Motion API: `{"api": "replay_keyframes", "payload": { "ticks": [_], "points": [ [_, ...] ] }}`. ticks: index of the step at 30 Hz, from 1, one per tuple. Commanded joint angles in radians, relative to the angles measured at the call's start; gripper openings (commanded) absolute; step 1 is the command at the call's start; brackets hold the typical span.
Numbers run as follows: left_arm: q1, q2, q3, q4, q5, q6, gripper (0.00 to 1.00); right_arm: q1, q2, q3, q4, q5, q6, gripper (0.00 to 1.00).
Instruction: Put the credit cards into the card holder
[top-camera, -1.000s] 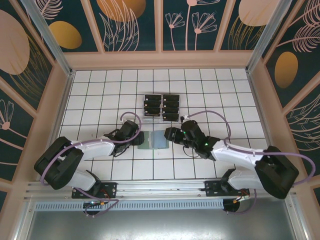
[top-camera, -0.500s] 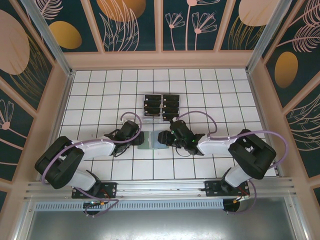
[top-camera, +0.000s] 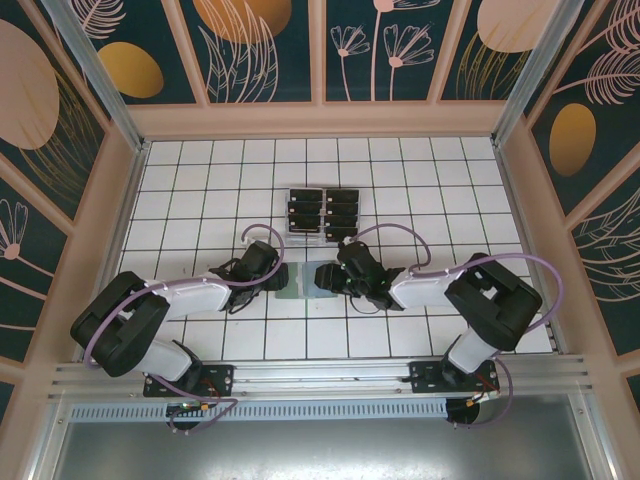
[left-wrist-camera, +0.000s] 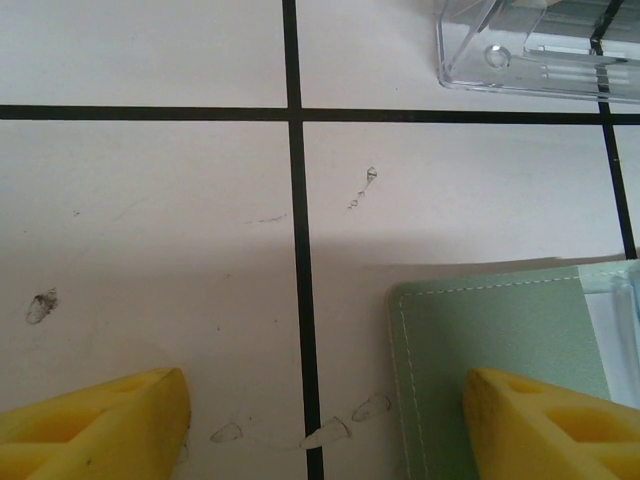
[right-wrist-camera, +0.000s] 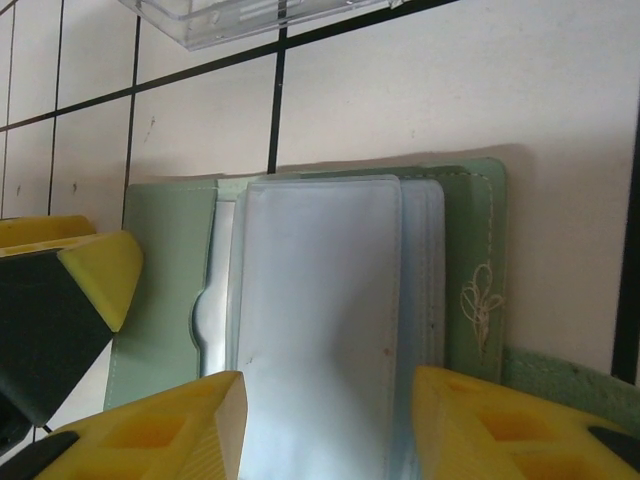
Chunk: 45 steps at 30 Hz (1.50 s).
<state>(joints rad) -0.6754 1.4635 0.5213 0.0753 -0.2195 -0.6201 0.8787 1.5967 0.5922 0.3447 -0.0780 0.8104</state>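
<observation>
Green holder (right-wrist-camera: 480, 250) looked floppy, its clear sleeves (right-wrist-camera: 320, 280) slick; I'd pin the cover edge. Over the sleeves the right gripper (right-wrist-camera: 328, 390) was spread, and the left gripper (left-wrist-camera: 320, 400) was spread astride that edge.

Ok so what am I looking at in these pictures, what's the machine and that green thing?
Two robot arms bolted to a tiled table, each ending in a two-finger gripper. The wide picture looks down from above; the close-ups come from wrist cameras, and the yellow shapes are fingers. The green thing is a card holder, lying open between them. The left gripper is open at its edge; the right gripper is open over its clear sleeves. Beyond sits a clear rack of black cards. Nothing is held.
</observation>
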Motion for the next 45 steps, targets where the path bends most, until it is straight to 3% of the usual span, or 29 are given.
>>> {"api": "replay_keyframes", "payload": {
  "ticks": [1,14,27,37,45],
  "points": [
    [-0.004,0.043,-0.015,0.052,0.031,0.016,0.73,-0.004,0.038,0.027,0.033,-0.028,-0.002,0.48],
    [-0.003,0.051,-0.03,0.096,0.054,0.011,0.73,0.001,0.034,0.056,0.116,-0.141,-0.003,0.46],
    [-0.003,-0.014,-0.052,0.094,0.044,-0.018,0.73,0.021,0.078,0.134,0.103,-0.163,0.007,0.46],
    [-0.004,-0.347,-0.132,0.0,-0.204,-0.222,0.81,0.057,0.125,0.221,0.042,-0.154,0.007,0.48],
    [-0.003,-0.509,-0.183,-0.073,-0.302,-0.261,0.82,0.08,0.238,0.311,0.027,-0.186,0.014,0.48]
  ]
}}
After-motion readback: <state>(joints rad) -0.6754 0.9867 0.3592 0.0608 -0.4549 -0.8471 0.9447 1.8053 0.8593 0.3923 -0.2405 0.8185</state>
